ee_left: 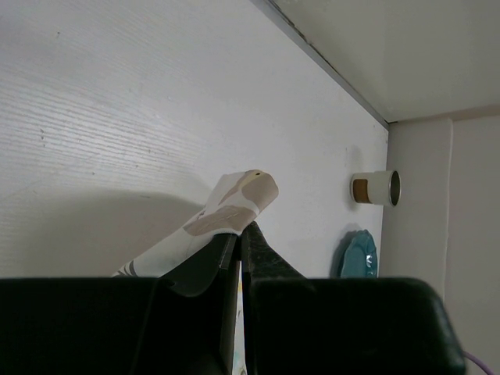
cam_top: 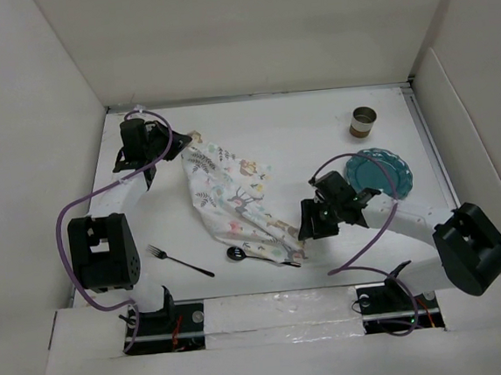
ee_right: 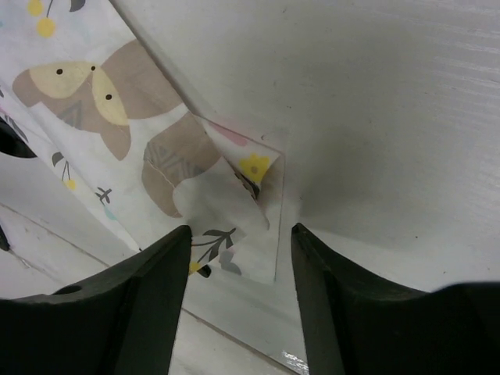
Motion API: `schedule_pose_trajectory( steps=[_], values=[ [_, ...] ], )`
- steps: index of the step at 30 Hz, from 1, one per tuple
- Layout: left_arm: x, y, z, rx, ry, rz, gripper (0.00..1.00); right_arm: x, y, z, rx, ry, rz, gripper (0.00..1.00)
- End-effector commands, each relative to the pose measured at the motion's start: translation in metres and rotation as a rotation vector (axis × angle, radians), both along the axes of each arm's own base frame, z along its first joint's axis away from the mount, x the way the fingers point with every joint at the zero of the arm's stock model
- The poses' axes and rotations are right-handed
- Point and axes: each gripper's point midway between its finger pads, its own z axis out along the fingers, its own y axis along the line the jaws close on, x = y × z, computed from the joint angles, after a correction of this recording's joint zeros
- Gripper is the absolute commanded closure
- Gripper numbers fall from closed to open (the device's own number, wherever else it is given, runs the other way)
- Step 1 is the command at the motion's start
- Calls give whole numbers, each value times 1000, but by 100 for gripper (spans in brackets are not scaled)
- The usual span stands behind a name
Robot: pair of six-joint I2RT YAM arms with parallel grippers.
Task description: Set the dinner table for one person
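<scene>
On the table (cam_top: 298,131): fork (cam_top: 180,260) left of mat (cam_top: 234,198); plate (cam_top: 378,174), cup (cam_top: 363,122) right.

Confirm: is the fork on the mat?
No, the fork lies on the bare table, apart from the mat.

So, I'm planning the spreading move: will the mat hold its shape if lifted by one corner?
Probably not. The mat looks floppy: it lies creased, and the corner pinched by the left gripper curls over. It looks thin, so pulling could bunch it further and may drag the spoon at its near edge.
</scene>
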Motion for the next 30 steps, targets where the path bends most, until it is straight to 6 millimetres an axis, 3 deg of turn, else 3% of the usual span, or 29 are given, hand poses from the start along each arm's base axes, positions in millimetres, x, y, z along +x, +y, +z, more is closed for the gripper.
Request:
schedule_pose_trajectory(
  steps=[1,5,9,15,16,21,25,26,29,30],
  values=[
    [12,0,30,-9,-97,-6,100,9,12,6,46,-35,9,44],
    [12,1,28,-5,-91,-3,100,14,17,7,68,-51,12,56],
    [12,1,26,-4,-88,-2,100,16,17,5,58,-52,6,60],
    [13,2,26,-2,-88,3,100,20,10,8,22,-67,-22,85],
    [13,2,25,-2,-85,3,100,21,10,11,24,-77,-24,93],
    [15,1,28,-8,-92,0,100,34,6,41,22,-168,-60,100],
    [20,1,33,-25,-95,7,100,71,0,100,42,-353,-127,100],
    [22,0,34,-51,-85,18,100,92,0,132,78,-434,-154,100],
    [37,-4,58,-159,-102,45,100,134,-7,169,57,-527,-179,100],
    [48,-5,81,-194,-154,53,100,166,-14,221,81,-626,-228,100]
  ],
)
